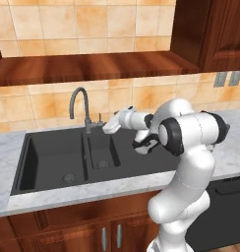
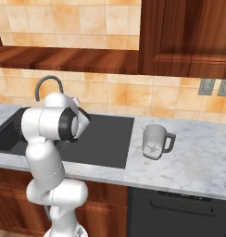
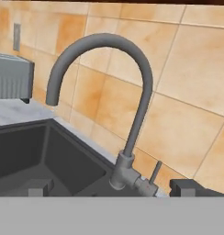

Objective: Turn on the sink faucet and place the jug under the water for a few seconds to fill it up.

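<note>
Your pincer (image 1: 111, 126) hangs wide open and empty just beside the faucet (image 1: 80, 106). The glassy jug (image 2: 155, 141) stands on the surface right of the sink (image 1: 48, 162): probably light, rigid, slippery; take its handle.

From my right base camera I see the jug (image 2: 154, 141) standing upright on the marble tabletop (image 2: 198, 159), just right of the sink (image 2: 108, 139), its handle pointing right. My arm (image 2: 50, 125) rises at the left, covering part of the basin. The sink faucet (image 2: 47, 82) arches behind its shoulder, against the tan tiled wall (image 2: 147, 97).
</note>
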